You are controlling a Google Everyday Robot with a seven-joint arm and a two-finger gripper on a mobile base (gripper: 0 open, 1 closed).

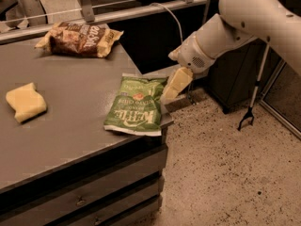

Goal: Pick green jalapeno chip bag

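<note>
The green jalapeno chip bag point(135, 106) lies flat at the right front edge of the grey table point(66, 131), its white "Kettle" lettering facing up and its corner slightly over the edge. My gripper point(173, 87) hangs from the white arm point(244, 22) just right of the bag's upper right corner, above the table's edge, with pale yellow fingers point(176, 83) pointing down. It holds nothing.
A brown-and-yellow chip bag point(80, 39) lies at the table's back. A pale yellow sponge block point(26, 102) sits at the left. A cable point(176, 20) runs behind the table. A black grabber tool point(251, 102) stands on the speckled floor at right. Drawers front the table.
</note>
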